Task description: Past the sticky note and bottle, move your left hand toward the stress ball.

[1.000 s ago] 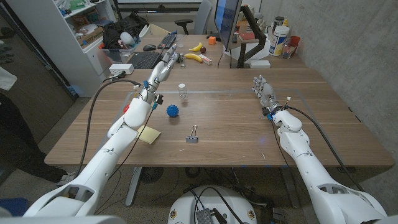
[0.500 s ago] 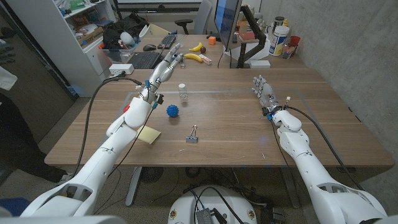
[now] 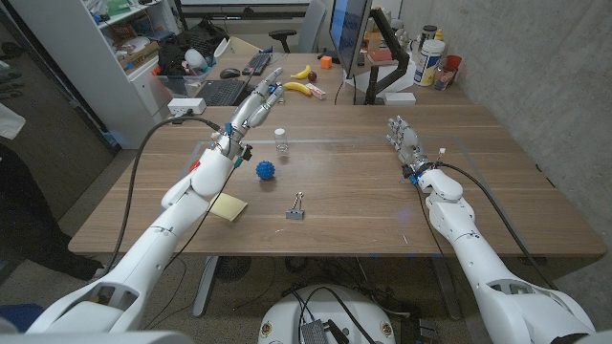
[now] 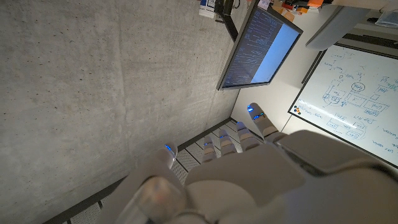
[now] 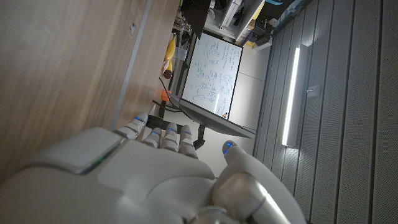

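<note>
The left hand [image 3: 254,107] is raised off the table [image 3: 363,191] at the far left, fingers stretched out and apart, holding nothing; its fingertips overlap a neighbouring desk's clutter in the head view, so their outlines are hard to separate from the background. From the left wrist view the back of that hand [image 4: 249,174] fills the lower part, its fingers foreshortened with lit tips, and beyond them are a concrete wall, a monitor [image 4: 258,46] and a whiteboard [image 4: 357,93] cut off at the edge. Just nearer the robot than the hand, close beside the left forearm, lies the blue spiky stress ball [image 3: 265,170], apart from the fingers. The small clear bottle [image 3: 280,139] with a white cap stands upright a little farther out than the ball, to the hand's right. The yellow sticky note [image 3: 229,206] lies nearer the robot, partly covered by the left forearm. A binder clip [image 3: 296,209] sits between the note and the table's middle. The right hand [image 3: 407,143] is on the right side, fingers extended and empty; whether its edge actually touches the wood is unclear. The right wrist view shows its back [image 5: 143,180] over the wood grain.
</note>
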You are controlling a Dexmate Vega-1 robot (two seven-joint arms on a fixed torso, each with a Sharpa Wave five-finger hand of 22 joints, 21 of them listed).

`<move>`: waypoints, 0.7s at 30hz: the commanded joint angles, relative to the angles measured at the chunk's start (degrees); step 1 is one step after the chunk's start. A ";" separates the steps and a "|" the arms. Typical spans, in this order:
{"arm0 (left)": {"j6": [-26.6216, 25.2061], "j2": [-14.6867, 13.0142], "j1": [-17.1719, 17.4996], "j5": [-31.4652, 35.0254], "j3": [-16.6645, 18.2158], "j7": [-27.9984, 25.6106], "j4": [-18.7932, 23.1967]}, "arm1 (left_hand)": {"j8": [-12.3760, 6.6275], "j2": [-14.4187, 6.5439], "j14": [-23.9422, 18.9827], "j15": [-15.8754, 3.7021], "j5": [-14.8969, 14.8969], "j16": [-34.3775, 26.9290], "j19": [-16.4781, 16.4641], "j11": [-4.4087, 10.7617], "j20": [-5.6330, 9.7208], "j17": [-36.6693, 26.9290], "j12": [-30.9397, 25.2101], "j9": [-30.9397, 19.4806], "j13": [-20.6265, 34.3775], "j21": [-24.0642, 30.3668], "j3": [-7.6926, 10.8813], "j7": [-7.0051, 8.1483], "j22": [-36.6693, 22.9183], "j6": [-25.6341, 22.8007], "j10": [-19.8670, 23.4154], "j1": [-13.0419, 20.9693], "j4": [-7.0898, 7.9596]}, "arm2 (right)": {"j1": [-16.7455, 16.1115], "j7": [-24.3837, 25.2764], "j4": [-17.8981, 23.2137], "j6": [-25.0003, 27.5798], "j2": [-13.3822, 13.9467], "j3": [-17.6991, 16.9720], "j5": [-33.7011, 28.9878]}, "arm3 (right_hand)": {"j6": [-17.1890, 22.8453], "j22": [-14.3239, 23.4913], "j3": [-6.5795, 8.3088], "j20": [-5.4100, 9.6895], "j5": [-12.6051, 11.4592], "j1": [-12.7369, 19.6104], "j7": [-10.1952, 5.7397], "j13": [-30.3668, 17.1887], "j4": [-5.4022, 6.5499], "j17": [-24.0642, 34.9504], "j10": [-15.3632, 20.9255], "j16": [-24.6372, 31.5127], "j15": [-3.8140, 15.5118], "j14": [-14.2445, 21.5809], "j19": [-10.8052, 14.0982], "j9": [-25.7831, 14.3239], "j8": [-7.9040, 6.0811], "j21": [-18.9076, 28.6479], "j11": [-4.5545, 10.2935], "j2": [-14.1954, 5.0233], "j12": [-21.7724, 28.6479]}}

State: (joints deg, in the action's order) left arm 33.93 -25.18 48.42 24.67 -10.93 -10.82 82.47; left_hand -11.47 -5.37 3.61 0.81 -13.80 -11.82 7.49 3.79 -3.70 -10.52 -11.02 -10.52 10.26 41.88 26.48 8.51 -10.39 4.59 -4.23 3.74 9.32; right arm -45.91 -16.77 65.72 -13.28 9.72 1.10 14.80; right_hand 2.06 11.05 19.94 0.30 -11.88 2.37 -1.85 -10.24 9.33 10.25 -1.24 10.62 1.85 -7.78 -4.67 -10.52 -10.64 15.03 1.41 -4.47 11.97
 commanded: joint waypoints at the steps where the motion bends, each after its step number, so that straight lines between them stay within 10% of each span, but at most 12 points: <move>1: -2.14 -1.22 1.04 4.55 -0.61 -2.02 2.40 | -0.18 -2.47 0.25 -0.40 -0.61 0.00 -0.02 0.53 -0.18 -0.20 0.12 -0.25 0.18 -0.21 0.46 0.07 -0.20 -0.59 0.25 0.67 -0.01 | 0.03 -0.14 -0.21 -0.06 0.13 0.12 0.05 | -0.12 0.26 0.35 -0.30 -0.09 -0.33 -0.53 -0.22 0.07 0.20 -0.10 0.29 -0.25 -0.22 0.15 -0.12 -0.37 -0.07 0.40 -5.50 -0.16; 21: -6.33 -3.04 1.88 5.48 -1.55 -1.97 3.91 | -0.43 -2.41 -0.09 -0.19 -0.59 -0.02 -0.07 0.58 -0.44 -0.14 -0.08 -0.19 0.16 -0.53 0.73 -0.01 -0.20 -2.00 1.21 1.07 -0.20 | 0.78 -0.15 -1.29 -0.27 -0.08 0.72 -0.17 | -0.08 0.27 0.32 -0.30 -0.10 -0.37 -0.53 -0.22 0.08 0.21 -0.11 0.32 -0.34 -0.17 0.17 -0.13 -0.36 -0.16 0.44 -5.48 -0.17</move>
State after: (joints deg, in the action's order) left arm 29.69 -27.24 49.84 29.45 -11.99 -12.65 85.63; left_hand -11.47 -5.59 3.62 0.81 -14.25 -11.83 7.50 4.22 -3.70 -10.52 -11.02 -10.52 10.26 41.69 26.62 8.46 -10.40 3.12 -3.38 4.42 9.17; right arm -45.57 -16.89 65.07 -13.40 9.78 1.47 14.79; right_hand 2.05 11.05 19.94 0.30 -11.88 2.37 -1.84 -10.24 9.33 10.25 -1.24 10.62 1.85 -7.78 -4.67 -10.52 -10.64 15.06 1.41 -4.47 11.97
